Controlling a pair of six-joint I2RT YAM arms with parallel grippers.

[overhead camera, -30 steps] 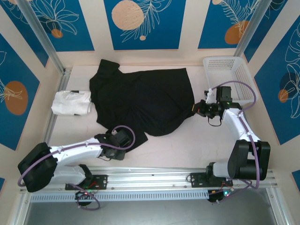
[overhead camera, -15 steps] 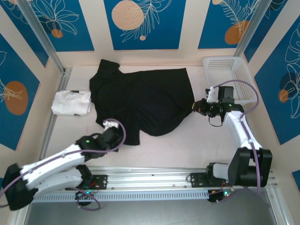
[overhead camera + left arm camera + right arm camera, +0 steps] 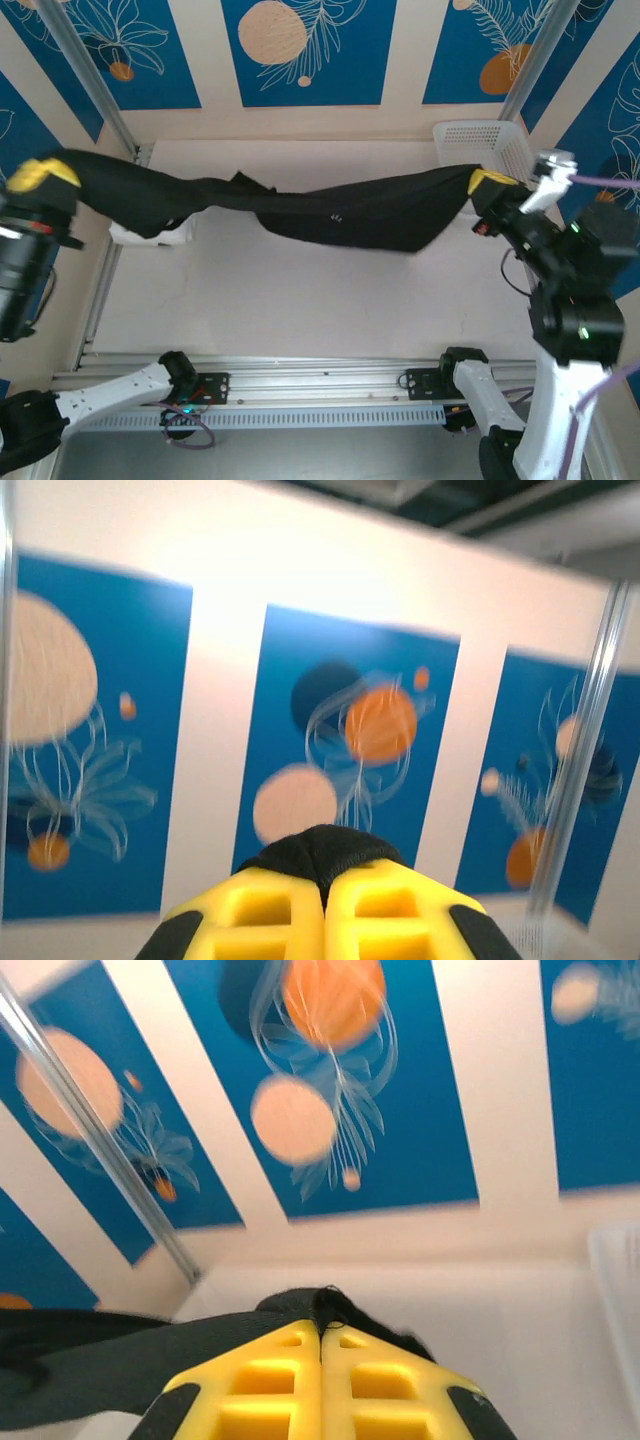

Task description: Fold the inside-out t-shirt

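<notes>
Top view: the shirt (image 3: 340, 210) hangs in the air as a long, sagging band. It runs from the left jaws at the far left to the right jaws at the far right, both raised well above the surface (image 3: 300, 300). Each set of jaws is pressed together on 1 end of the cloth, with yellow fingertips (image 3: 40, 175) showing at the pinch. The band droops lowest right of centre, and a loose fold sticks up left of centre. A white garment (image 3: 150, 235) lies on the surface under the shirt's left part. A basket (image 3: 470, 135) sits in the far right corner, just behind the right end.

Left wrist view: the 2 yellow fingers meet with no gap, and a bunch of black cloth bulges out above their seam. Beyond them stands the blue-panelled wall (image 3: 350, 730), so these jaws point up and away from the surface.

Right wrist view: these 2 fingers also meet with no gap, pinching a black bunch. The rest of the shirt trails off to the lower left, toward the other arm.

The step in hand looks like the lift-and-stretch that opens the shirt before it is laid flat; no fold is made yet. The next move calls for bringing both ends down together, kept taut. The cloth should land on the bare middle of the surface, clear of the white garment and the basket. Because it hangs roped rather than spread, it still has to be opened out between these same grips.
</notes>
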